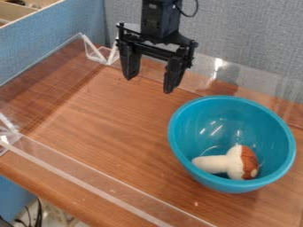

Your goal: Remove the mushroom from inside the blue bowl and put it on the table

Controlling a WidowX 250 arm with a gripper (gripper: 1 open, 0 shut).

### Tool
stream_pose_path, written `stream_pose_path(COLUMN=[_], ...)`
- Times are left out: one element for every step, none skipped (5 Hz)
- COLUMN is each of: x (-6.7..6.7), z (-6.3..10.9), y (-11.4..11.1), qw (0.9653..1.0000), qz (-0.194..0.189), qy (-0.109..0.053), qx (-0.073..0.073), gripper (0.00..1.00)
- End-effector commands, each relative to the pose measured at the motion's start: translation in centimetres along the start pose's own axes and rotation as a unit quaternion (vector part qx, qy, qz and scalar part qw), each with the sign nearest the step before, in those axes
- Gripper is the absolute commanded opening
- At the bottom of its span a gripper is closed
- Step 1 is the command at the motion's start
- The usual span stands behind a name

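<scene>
A black gripper (153, 67) hangs above the far part of the table (101, 120), its fingers (173, 74) pointing straight down and spread wide apart with nothing between them; it hovers clear of the wood, well apart from the blue bowl (190, 124), which sits toward the near right of the tabletop; the arm carrying it rises out of the top of the picture.

Inside the bowl, the mushroom (231, 163) lies on its side against the near wall, its cream-white stem pointing left and its reddish-brown cap to the right; it rests low on the glossy turquoise floor, small against the deep, smooth walls around it.

The table is a reddish-brown wood-grain surface, bare to the left of the bowl; low clear acrylic walls (71, 177) run along its edges, catching pale reflections at the near side and at the far left corner; behind the table stands a blue fabric partition (53, 53), with a light wooden frame visible at the upper left; a small dark patch shows through the acrylic just beyond the bowl's far rim, too blurred to tell what it is.
</scene>
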State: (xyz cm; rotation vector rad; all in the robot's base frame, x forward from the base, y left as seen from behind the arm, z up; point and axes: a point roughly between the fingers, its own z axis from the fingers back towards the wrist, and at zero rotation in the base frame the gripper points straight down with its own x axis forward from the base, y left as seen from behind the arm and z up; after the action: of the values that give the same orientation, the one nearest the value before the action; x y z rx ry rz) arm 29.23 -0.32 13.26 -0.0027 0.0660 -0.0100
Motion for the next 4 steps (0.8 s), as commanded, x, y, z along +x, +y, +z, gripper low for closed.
stream_pose_path(x=[0.2,0.3,0.5,0.3], z=[-0.4,-1.0,-2.4,-3.6], y=[-1.3,-3.1,-6.9,-10.8], qw=[0.9998,0.9988,0.9954,0.9882], qz=[-0.021,-0.049,-0.095,-0.153], qy=[0.0,0.0,-0.003,-0.006], qx=[-0.004,-0.008,-0.009,-0.005], gripper=[1.0,1.0,1.0,1.0])
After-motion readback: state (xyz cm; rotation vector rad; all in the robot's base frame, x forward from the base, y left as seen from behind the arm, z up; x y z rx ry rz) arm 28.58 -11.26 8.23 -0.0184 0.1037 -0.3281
